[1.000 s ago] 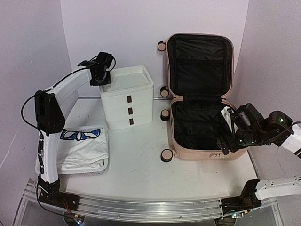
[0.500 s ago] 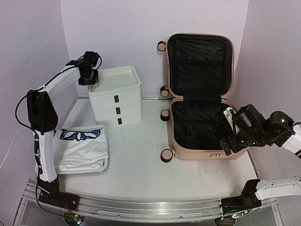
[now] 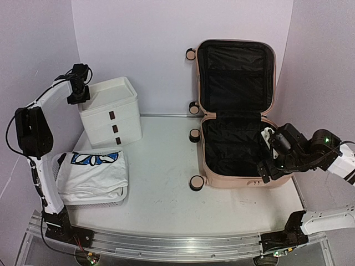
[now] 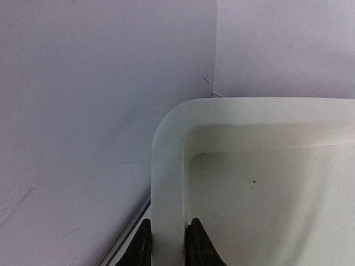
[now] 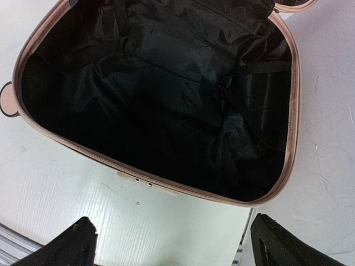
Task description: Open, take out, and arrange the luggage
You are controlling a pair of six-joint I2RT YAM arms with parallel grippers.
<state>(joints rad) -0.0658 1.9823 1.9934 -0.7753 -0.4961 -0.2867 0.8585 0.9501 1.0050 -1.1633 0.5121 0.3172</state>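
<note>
I see the luggage (image 3: 233,182) lying open along the right edge of the table (image 3: 161,166). Its base sits flat and its lid stands up against the back wall. Both halves show only black lining (image 5: 155,100), with nothing packed inside that I can see. I judge the opening done and the taking out done too.

A white drawer unit (image 3: 111,113) stands at the back left corner of the table. My left gripper (image 3: 77,91) is clenched on its top rim (image 4: 166,166), with a finger on either side of the rim's wall. A mesh basket (image 3: 119,195) sits near the left edge, towards the front, with a folded white cloth (image 3: 94,172) printed in blue inside it.

My right gripper (image 3: 267,155) hangs over the near right corner of the luggage base. Its jaws are spread wide and hold nothing.

I judge that only the arranging is left: placing the drawer unit, then tidying the basket and the case.
</note>
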